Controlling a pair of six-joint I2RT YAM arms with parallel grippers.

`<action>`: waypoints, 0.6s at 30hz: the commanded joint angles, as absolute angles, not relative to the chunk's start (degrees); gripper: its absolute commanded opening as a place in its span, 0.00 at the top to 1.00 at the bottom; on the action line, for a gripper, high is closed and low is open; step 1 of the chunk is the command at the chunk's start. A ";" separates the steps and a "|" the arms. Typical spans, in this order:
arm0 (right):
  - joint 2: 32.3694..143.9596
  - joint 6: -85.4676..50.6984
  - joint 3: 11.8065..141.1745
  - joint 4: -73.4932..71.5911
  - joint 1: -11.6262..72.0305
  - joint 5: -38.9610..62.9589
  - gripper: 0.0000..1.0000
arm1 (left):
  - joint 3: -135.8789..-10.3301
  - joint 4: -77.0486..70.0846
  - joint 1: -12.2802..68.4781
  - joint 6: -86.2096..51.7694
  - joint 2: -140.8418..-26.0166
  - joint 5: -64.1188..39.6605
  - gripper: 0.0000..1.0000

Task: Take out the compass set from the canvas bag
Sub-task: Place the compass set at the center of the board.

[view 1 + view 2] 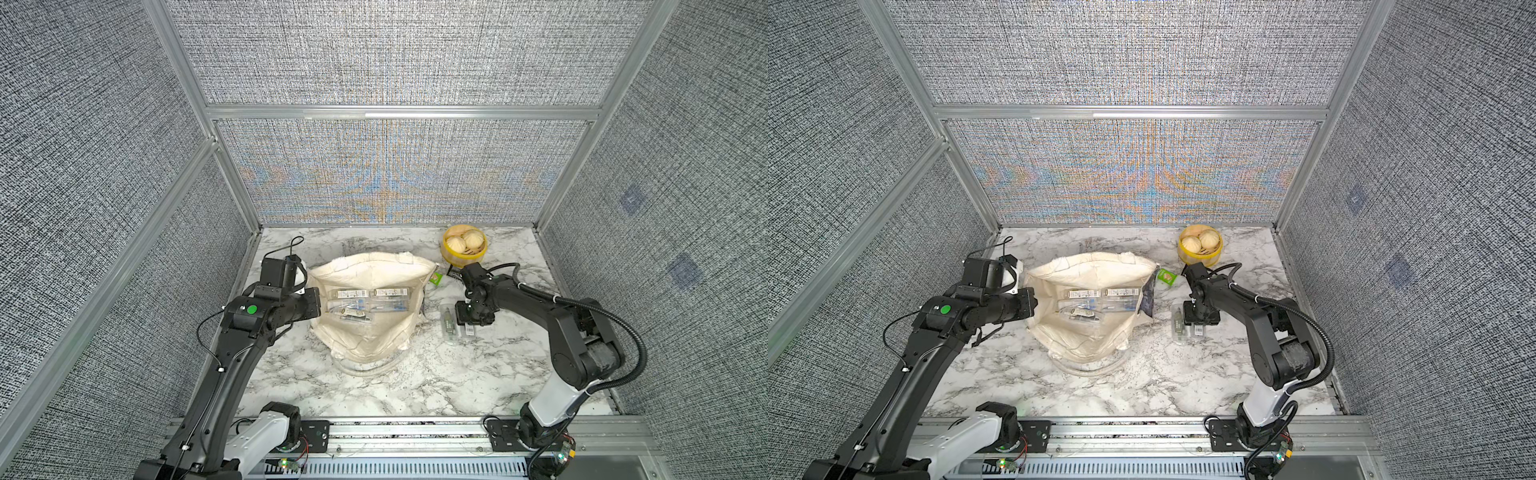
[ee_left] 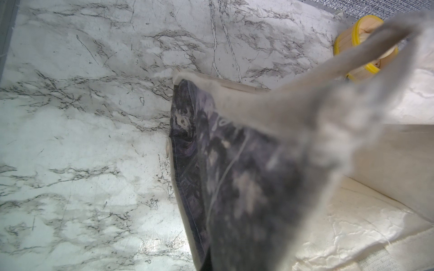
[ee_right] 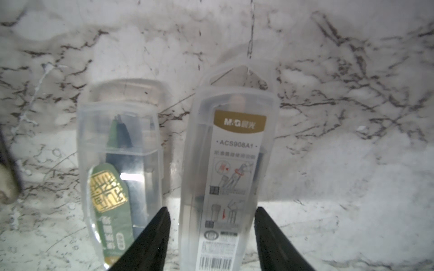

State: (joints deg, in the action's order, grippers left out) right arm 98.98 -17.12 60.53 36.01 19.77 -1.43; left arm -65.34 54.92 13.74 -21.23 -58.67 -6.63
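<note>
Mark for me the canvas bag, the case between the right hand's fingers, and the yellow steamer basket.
canvas bag [image 1: 365,266]: a top view, cream far wall.
gold-labelled clear case [image 3: 231,164]: right wrist view, printed label, between the right hand's fingers.
yellow steamer basket [image 1: 1185,254]: a top view, outer yellow wall.

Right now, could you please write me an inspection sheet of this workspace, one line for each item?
Surface: marble table, no spills seen.
Job's things: canvas bag open, clear cases inside; two cases out, labelled case and green-card case, side by side.
Clutter: yellow basket with buns; green packet.
Grippers: left gripper shut on bag's edge; right gripper straddles labelled case; contact unclear.
Cables: black cable on right arm.
Surroundings: grey fabric walls.
</note>
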 commanded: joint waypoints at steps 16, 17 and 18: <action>94.87 -19.16 57.39 35.64 19.95 -0.88 0.51 | -64.91 53.39 13.71 -20.92 -57.49 -6.86 1.00; 94.92 -19.16 57.40 35.64 20.02 -0.88 0.50 | -64.86 53.50 13.71 -20.86 -57.55 -6.94 1.00; 95.05 -19.25 57.39 35.60 20.10 -0.79 0.49 | -64.77 53.53 13.71 -20.90 -57.46 -6.89 1.00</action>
